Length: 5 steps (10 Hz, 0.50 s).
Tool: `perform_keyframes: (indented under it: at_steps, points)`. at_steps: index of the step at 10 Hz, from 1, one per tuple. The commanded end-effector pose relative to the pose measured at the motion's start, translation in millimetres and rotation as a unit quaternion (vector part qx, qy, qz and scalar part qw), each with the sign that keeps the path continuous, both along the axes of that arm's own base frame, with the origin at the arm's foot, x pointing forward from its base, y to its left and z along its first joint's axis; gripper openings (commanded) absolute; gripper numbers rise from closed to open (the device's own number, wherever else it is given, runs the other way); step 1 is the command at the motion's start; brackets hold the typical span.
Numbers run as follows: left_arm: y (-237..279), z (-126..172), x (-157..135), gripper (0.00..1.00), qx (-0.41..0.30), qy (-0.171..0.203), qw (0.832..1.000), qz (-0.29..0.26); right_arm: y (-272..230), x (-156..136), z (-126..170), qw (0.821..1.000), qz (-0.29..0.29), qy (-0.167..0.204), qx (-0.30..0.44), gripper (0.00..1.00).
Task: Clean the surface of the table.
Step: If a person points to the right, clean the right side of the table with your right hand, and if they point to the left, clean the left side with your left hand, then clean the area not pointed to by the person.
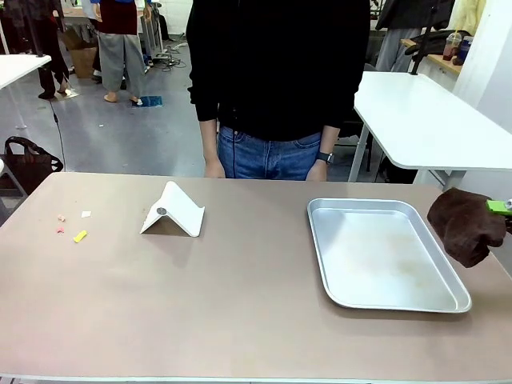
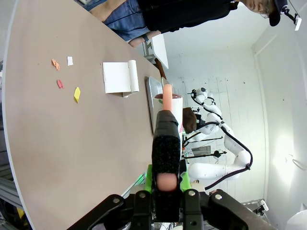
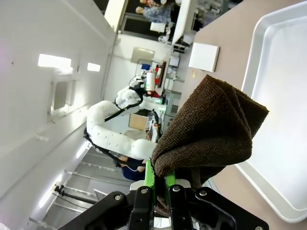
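Note:
The brownish-taupe table carries a few small scraps at its left end: a yellow one, a pink one and a white one. The left wrist view shows the same yellow scrap and pink scrap on the table. My left gripper is shut on a long tool with a black grip and a peach end, held off the table's near edge. At the table's right edge, my right gripper is shut on a dark brown cloth.
A white folded stand-like piece sits left of centre. A shiny silver tray lies on the right, just left of the cloth. A person stands at the far edge with both hands hanging down.

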<state>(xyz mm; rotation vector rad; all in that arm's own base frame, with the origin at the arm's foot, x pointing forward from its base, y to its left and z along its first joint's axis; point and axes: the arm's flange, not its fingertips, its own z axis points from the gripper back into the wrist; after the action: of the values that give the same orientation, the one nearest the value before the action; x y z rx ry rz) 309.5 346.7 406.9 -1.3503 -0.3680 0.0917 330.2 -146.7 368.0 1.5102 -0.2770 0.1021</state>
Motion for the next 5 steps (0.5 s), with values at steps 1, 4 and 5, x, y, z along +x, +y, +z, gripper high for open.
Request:
perform_keyframes:
  at_steps: [1, 4, 5]
  points:
    - [-2.9, 3.0, -3.9, 0.22, 0.001, -0.004, 1.000, -0.002, 2.4, -3.1, 4.1, 1.000, -0.004, -0.005, -0.004, 0.10]
    - [-2.9, 3.0, -3.9, 0.22, 0.001, -0.004, 1.000, -0.002, 2.4, -3.1, 4.1, 1.000, -0.004, -0.005, -0.004, 0.10]
    - [-2.9, 3.0, -3.9, 0.22, 0.001, -0.004, 1.000, -0.002, 2.4, -3.1, 4.1, 1.000, -0.004, -0.005, -0.004, 0.10]
